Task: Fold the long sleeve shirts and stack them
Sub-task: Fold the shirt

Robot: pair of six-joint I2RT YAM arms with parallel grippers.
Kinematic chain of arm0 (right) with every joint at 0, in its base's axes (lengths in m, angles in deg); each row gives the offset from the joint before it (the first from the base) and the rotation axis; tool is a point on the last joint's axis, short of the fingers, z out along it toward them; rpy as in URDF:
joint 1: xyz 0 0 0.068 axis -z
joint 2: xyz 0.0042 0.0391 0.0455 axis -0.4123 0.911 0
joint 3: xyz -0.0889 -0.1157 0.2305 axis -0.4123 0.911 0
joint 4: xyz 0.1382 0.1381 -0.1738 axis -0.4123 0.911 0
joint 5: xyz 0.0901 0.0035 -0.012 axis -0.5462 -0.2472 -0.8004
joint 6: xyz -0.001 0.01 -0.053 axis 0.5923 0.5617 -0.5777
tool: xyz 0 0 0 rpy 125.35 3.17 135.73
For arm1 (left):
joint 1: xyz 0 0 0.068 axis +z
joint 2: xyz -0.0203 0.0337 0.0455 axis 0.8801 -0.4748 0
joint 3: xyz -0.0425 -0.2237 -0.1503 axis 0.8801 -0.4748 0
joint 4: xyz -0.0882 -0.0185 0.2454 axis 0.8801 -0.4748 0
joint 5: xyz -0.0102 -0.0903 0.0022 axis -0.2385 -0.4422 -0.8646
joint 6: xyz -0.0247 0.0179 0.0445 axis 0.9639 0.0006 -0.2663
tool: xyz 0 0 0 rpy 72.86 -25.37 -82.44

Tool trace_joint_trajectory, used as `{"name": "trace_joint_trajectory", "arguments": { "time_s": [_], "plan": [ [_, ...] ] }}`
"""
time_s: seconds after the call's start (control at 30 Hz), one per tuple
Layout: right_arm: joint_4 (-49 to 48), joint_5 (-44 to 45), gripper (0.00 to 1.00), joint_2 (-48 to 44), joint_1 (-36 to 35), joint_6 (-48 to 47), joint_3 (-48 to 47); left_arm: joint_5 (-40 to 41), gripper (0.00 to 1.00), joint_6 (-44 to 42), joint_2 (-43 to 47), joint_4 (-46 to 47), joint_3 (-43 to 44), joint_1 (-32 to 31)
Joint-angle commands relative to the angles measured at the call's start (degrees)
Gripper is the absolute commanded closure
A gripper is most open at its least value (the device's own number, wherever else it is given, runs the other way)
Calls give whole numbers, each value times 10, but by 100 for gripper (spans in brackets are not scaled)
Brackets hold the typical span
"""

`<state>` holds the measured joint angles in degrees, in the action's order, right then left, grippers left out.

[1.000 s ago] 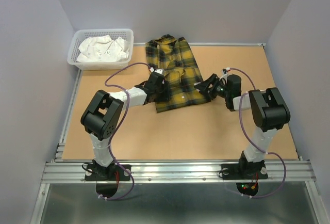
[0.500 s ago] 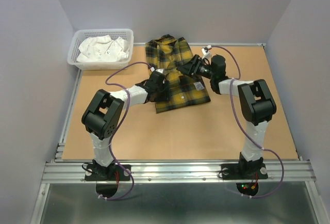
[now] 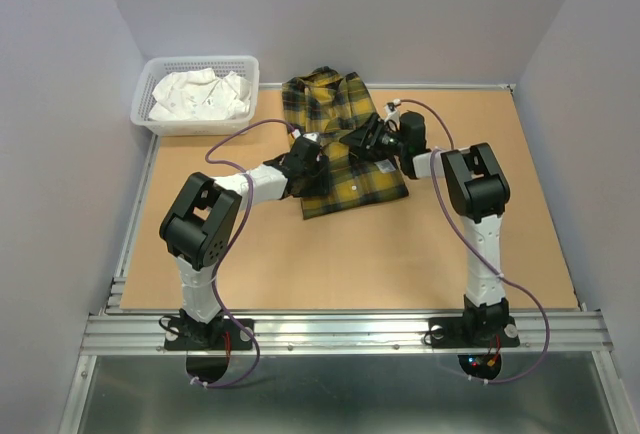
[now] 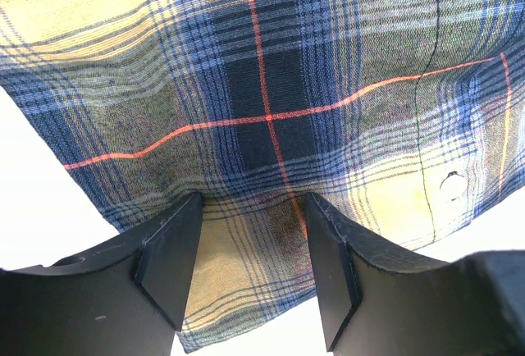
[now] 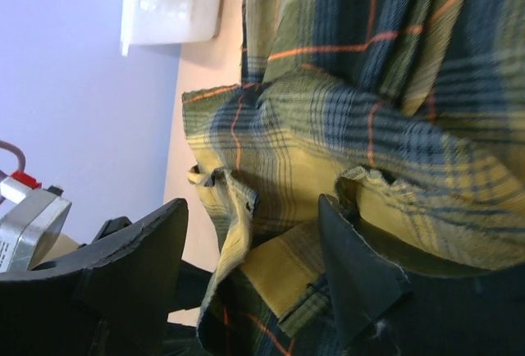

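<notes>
Yellow plaid flannel shirt (image 3: 340, 144), partly folded, far centre of counter (image 3: 350, 264), long axis near-to-far. Left end effector (image 3: 303, 162) at its left edge, right end effector (image 3: 362, 141) on its right half: both spread, cloth between the jaws, equally close.

**Colour and pattern findings**

Shirt (image 3: 340, 149): mustard-yellow plaid with dark navy-black bars and thin red-orange lines. One pale button (image 4: 451, 182) noted.
Basket (image 3: 195, 130), far left: white, latticed walls. Cloth (image 3: 200, 96) in it: white.
Counter (image 3: 350, 254): tan.
Walls (image 3: 330, 14): pale lilac-grey.
Left claw (image 4: 250, 266) and right claw (image 5: 254, 266): black.
Cables (image 3: 222, 144): purple.
</notes>
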<state>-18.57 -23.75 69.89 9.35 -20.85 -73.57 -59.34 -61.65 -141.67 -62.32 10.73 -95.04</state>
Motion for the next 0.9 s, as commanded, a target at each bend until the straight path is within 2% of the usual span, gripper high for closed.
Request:
{"name": "trace_joint_trajectory", "arguments": {
  "time_s": [0.0,0.33,0.57,0.73,0.87],
  "plan": [
    [-14,32,30,16,23,0,-47,27,35,-3,-10,-43,-32,-2],
    [36,18,26,5,26,-24,-99,35,32,-8,3,-37,-35,-2],
    [112,65,27,-100,26,-80,-25,37,29,-5,9,-37,-27,-2],
    [169,66,27,-150,22,-87,10,38,29,-3,15,-27,-28,-2],
    [192,77,20,-172,5,-64,37,35,28,-5,10,-22,-25,-2]
  ]
}}
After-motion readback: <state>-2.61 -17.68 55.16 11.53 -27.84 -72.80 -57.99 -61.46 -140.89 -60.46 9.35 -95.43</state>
